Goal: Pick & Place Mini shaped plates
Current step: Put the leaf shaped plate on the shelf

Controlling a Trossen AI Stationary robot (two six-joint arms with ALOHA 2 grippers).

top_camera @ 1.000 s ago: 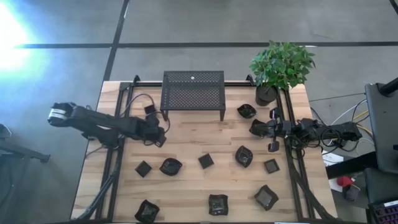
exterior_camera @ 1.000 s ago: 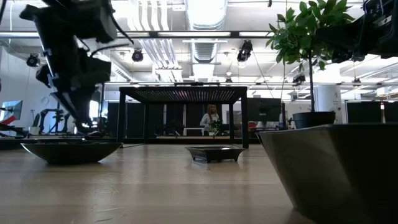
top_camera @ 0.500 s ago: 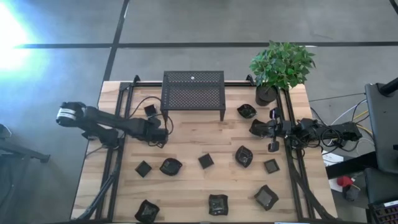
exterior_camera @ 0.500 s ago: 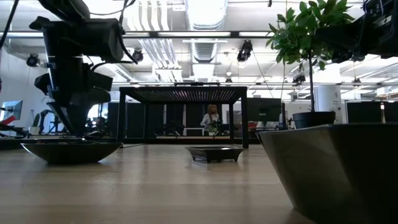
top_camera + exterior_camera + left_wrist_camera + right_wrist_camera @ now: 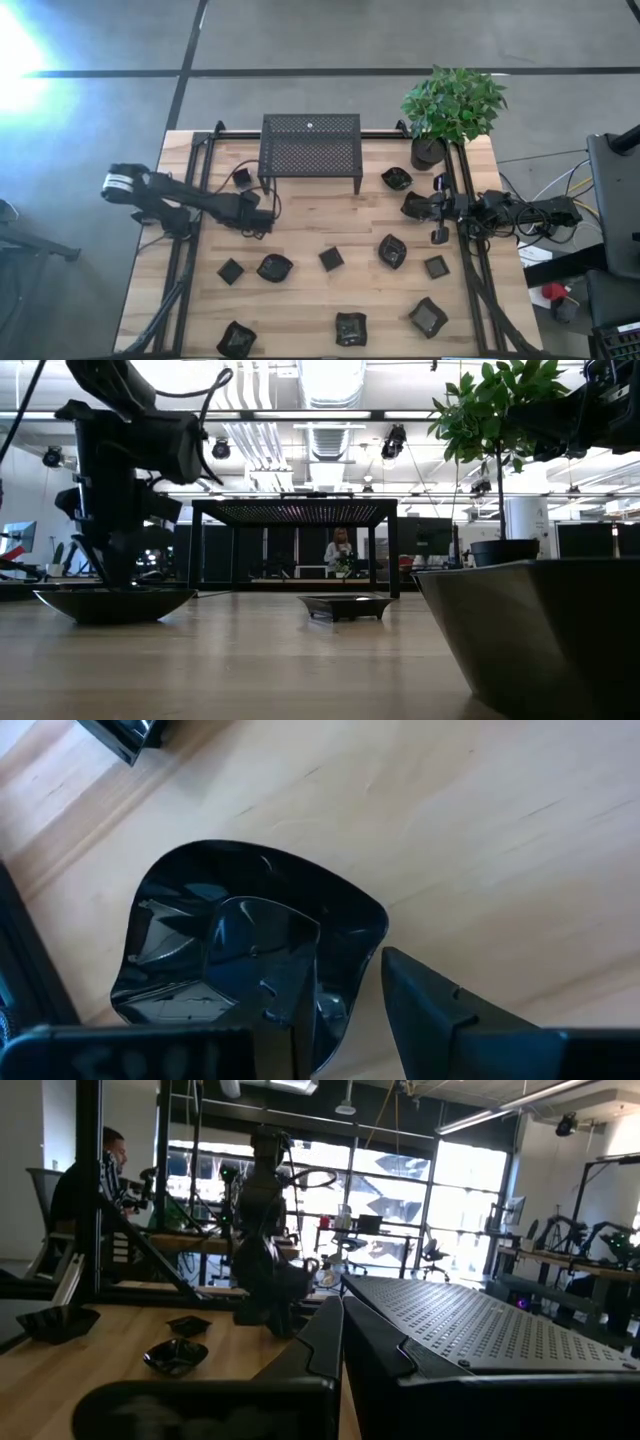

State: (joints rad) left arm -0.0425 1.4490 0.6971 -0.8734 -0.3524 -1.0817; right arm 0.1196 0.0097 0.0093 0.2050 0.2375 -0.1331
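Note:
Several small dark mini shaped plates lie scattered on the wooden table (image 5: 300, 215), among them a leaf-like one (image 5: 274, 267) and a square one (image 5: 331, 258). My left gripper (image 5: 257, 217) is down at the table's left-middle, in front of the rack. In the left wrist view it (image 5: 345, 998) is open astride the rim of a glossy black plate (image 5: 230, 955), one finger inside the dish and the other (image 5: 440, 1010) outside. The plate rests on the wood. My right gripper (image 5: 430, 206) waits shut at the right edge, beside another plate (image 5: 413, 205), holding nothing (image 5: 340, 1325).
A black perforated rack (image 5: 310, 150) stands at the back middle. A potted plant (image 5: 450, 110) fills the back right corner. Metal rails (image 5: 180, 260) and cables run along both table sides. A person sits in the room beyond (image 5: 95, 1180).
My left arm has stretched further over the table and its gripper has come down onto the plate in front of the rack. The right arm has not moved.

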